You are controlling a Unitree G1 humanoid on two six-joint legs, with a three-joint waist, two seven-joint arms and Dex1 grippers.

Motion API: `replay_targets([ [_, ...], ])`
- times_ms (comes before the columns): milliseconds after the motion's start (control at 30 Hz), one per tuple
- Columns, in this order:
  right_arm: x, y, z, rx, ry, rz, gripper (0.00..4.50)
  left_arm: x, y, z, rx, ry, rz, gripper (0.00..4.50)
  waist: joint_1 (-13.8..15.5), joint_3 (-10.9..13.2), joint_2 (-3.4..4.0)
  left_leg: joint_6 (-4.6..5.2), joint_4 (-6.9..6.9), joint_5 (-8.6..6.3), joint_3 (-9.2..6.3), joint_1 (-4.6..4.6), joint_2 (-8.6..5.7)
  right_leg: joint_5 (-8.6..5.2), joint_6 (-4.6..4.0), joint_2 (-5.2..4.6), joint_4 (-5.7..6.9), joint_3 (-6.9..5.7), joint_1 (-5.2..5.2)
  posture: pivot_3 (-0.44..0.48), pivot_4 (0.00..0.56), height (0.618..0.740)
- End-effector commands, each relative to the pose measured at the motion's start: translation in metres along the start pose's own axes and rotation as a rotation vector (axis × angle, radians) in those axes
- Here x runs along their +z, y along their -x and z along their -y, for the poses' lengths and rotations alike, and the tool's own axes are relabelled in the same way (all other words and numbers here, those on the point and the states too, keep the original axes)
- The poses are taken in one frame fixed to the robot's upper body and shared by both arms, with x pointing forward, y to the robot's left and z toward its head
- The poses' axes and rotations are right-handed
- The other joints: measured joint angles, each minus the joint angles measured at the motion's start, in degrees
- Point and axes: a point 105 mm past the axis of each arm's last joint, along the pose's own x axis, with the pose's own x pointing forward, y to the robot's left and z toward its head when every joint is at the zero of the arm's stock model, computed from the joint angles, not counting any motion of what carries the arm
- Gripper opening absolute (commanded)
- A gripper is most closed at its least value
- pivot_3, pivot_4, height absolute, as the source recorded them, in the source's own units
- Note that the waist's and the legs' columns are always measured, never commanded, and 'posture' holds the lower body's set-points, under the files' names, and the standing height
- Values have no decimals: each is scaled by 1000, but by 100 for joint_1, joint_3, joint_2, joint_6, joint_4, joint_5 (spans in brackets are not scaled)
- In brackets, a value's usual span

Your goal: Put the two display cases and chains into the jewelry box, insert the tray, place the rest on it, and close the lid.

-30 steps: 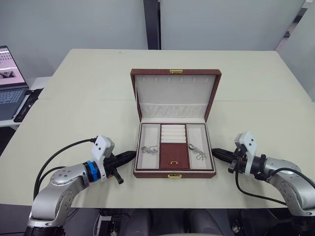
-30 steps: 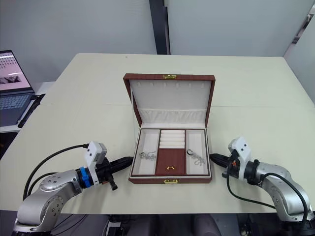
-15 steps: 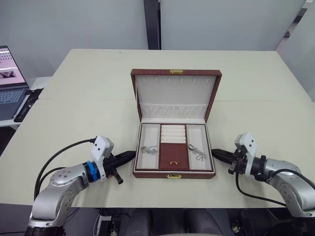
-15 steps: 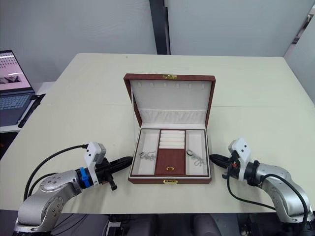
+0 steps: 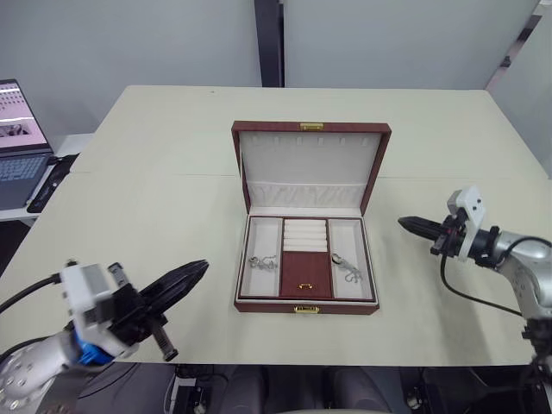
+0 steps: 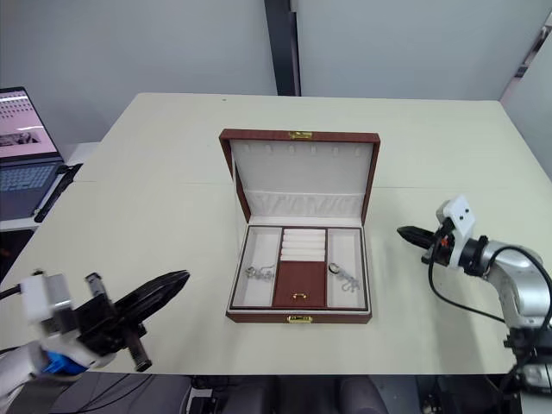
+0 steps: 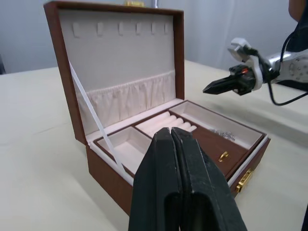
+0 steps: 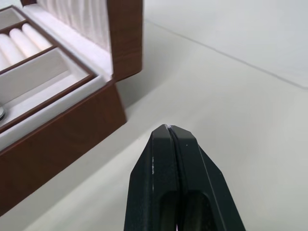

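The jewelry box (image 5: 306,306) sits mid-table with its lid (image 5: 310,164) standing upright and open. The tray (image 5: 305,267) lies inside it, flap and ring cushion in the centre. The rest, two silvery pieces, lie on it: one (image 5: 262,263) in the left compartment, one (image 5: 347,269) in the right. The display cases and chains are hidden. My left gripper (image 5: 194,269) is shut and empty, off the box's front-left corner. My right gripper (image 5: 405,223) is shut and empty, held to the right of the box and pointing at it. It also appears in the left wrist view (image 7: 208,89).
A laptop (image 5: 17,147) stands open on a side surface at the far left. The cream table (image 5: 155,198) has a seam running across it behind the box. A dark post (image 5: 269,43) rises behind the table.
Both grippers have left the box's front corners. The left arm has drawn back toward me and to the left. The right gripper has moved right and farther back.
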Motion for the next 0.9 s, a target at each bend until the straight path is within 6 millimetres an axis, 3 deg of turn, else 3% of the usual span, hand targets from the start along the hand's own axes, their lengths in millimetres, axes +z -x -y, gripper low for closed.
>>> replay_targets([
  [33, 19, -1, 15, -9, 71, 37, 13, 20, 6, 9, 19, -40, 12, 0, -1, 0, 0, 0, 1, 0, 1, 1, 1, 0, 0, 0, 1, 0, 0, 0, 150, 740],
  [467, 84, -44, 35, 56, 162, 192, 13, 27, 11, 21, 78, -19, -49, 0, -19, 4, 2, 0, -1, 0, 9, 5, 2, 0, -1, 5, 0, -2, -2, 0, 150, 740],
  [667, 119, -66, 20, 160, 172, 281, 13, 28, 2, 23, 70, -21, -43, 0, -43, 4, 3, 0, -1, 0, 9, 5, 5, 0, -2, 6, 1, -1, -4, 0, 150, 740],
  [900, 130, -75, -8, 314, 174, 318, 13, 35, -10, 23, 67, -24, -34, 0, -29, 6, 6, 0, -2, 0, 4, 1, 3, 0, -2, 3, 2, -3, -6, 0, 150, 740],
])
